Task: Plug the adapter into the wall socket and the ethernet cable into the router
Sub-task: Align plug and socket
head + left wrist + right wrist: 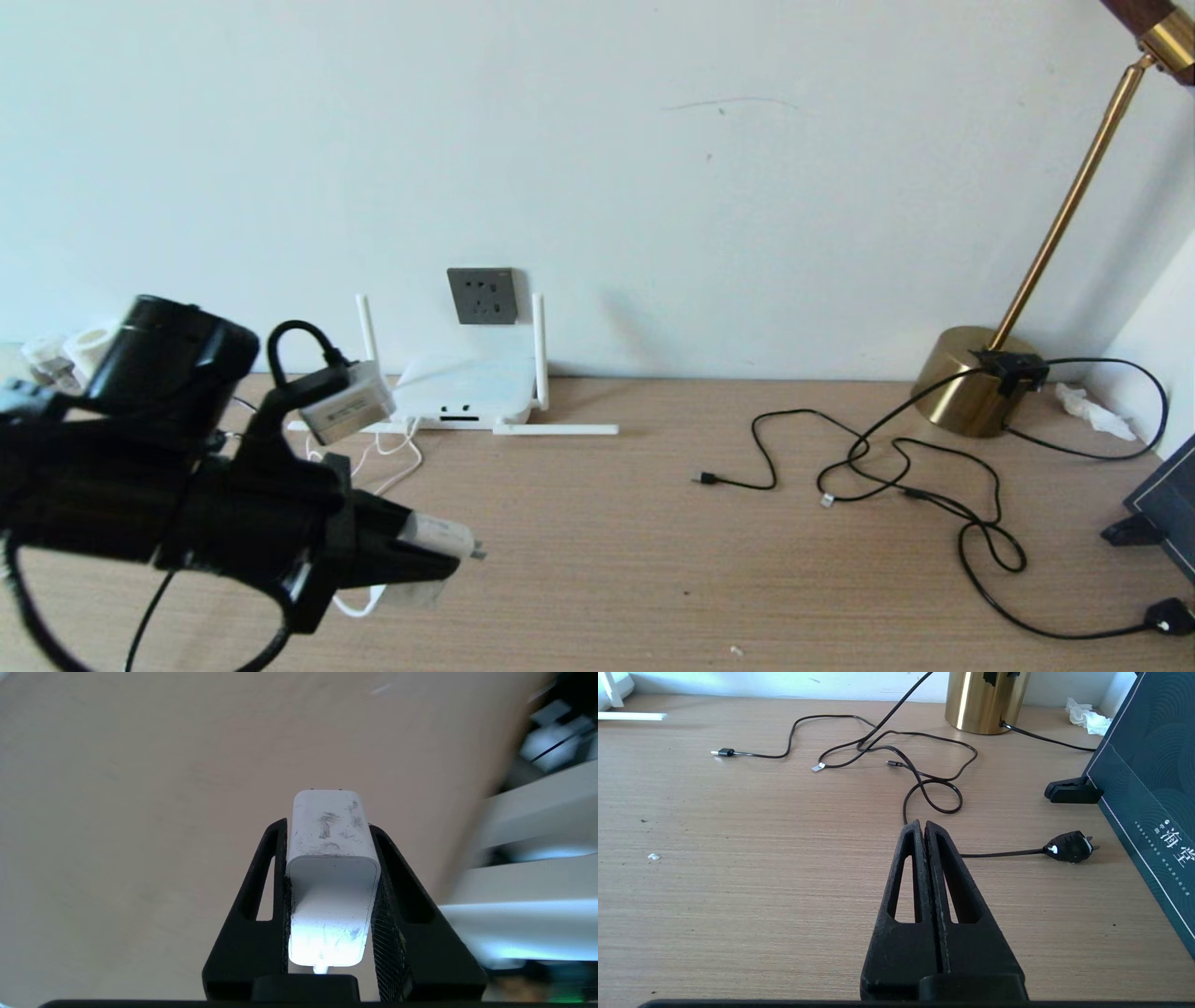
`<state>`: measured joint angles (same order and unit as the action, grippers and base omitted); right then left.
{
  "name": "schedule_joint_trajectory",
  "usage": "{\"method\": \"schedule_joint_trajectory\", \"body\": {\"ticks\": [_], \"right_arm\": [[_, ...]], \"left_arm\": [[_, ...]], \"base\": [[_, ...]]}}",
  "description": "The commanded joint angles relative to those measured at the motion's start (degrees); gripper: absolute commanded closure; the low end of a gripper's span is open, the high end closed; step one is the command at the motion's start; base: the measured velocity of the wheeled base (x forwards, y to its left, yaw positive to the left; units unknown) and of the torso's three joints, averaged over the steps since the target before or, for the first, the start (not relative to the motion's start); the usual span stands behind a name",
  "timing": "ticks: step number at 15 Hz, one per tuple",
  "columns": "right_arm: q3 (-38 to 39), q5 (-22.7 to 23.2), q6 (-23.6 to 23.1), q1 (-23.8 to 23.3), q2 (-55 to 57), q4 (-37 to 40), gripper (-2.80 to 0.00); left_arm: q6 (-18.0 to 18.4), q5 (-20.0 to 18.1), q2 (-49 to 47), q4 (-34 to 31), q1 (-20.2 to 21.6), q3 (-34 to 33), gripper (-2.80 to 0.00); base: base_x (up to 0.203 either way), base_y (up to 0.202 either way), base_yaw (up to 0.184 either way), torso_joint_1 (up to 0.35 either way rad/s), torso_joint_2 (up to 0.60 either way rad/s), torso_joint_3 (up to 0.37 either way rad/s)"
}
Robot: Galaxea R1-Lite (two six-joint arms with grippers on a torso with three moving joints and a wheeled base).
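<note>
The adapter [332,877] is clamped in the left pincer [439,551] above the bench [653,560], well short of the wall socket [482,295]. If its prongs are misaligned, the plug could be jammed or twisted loose. The right pincer [924,830] is held together, idle.

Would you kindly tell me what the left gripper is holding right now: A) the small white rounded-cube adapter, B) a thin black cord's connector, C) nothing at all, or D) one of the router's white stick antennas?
A: the left wrist view shows the left gripper clamped on the small white rounded-cube adapter above the wooden table.
</note>
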<state>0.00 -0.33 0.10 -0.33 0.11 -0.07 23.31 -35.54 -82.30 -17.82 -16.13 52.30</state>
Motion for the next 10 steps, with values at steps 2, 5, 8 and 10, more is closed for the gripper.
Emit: {"method": "schedule_joint_trajectory", "body": {"ticks": [2,5,8,10], "right_arm": [[0.0,0.0,0.0,0.0,0.0,0.0,0.0],[0.0,0.0,0.0,0.0,0.0,0.0,0.0],[0.0,0.0,0.0,0.0,0.0,0.0,0.0],[0.0,0.0,0.0,0.0,0.0,0.0,0.0]], "left_arm": [[-16.3,-1.1,18.1,0.3,-1.2,-6.5,0.0],[-32.4,-2.1,23.2,9.4,-1.8,-16.9,0.0],[-37.3,-0.2,16.8,26.8,-1.7,-22.7,0.0],[-40.0,2.6,10.4,35.3,-1.7,-24.4,0.0]], "base": [[0.0,0.0,0.0,0.0,0.0,0.0],[0.0,0.0,0.0,0.0,0.0,0.0],[0.0,0.0,0.0,0.0,0.0,0.0],[0.0,0.0,0.0,0.0,0.0,0.0]]}}
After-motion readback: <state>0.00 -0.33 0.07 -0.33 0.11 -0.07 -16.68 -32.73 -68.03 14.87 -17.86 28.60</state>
